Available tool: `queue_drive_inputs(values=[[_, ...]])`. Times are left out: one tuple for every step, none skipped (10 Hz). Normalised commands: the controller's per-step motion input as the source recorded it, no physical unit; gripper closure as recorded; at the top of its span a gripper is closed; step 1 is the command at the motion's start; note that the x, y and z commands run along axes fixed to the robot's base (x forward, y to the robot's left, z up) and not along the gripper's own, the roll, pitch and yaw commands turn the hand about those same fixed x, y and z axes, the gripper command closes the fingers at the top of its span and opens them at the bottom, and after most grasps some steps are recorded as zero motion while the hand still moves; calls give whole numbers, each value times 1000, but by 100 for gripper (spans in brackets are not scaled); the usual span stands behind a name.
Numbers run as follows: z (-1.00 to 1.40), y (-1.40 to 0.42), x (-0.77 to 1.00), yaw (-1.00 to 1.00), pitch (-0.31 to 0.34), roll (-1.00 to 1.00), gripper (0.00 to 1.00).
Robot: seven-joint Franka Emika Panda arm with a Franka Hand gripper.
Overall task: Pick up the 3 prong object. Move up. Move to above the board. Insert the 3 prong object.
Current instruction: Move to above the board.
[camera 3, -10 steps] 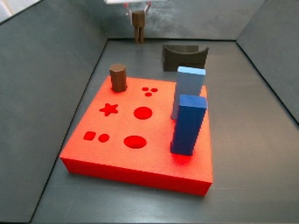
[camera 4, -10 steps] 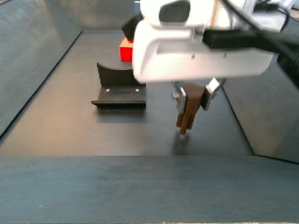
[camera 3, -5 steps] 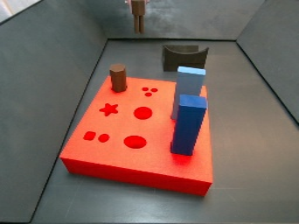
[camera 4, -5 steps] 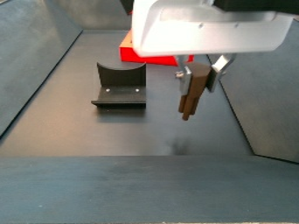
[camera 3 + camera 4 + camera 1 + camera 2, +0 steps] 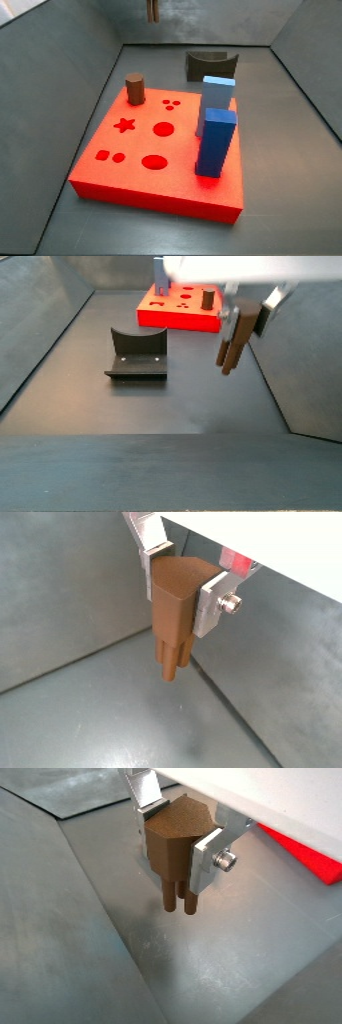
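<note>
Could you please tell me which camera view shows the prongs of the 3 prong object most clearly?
A wrist view shows them best: the 3 prong object, clamped in the hand, hangs with its prongs apart against grey floor. In the other wrist view the prongs merge. One side view shows a slim brown strip; the other shows the body and prongs, but small.

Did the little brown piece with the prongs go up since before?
Yes. In a side view, the 3 prong object, clamped in the end effector, now hangs higher against the dark arch block, which stayed put.
</note>
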Motion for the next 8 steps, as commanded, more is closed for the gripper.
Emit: queue_drive_inputs(values=[[1000, -9, -144, 36, 55, 100, 100], [1000, -9, -132, 26, 42, 79, 100], [1000, -7, -122, 22, 44, 70, 100], [1000, -7, -108, 21, 47, 63, 100], [908, 0, -84, 24, 57, 63, 100], [696, 2, -42, 24, 76, 58, 100], [593, 2, -23, 23, 82, 50, 100], [378, 0, -5, 24, 99, 49, 100]])
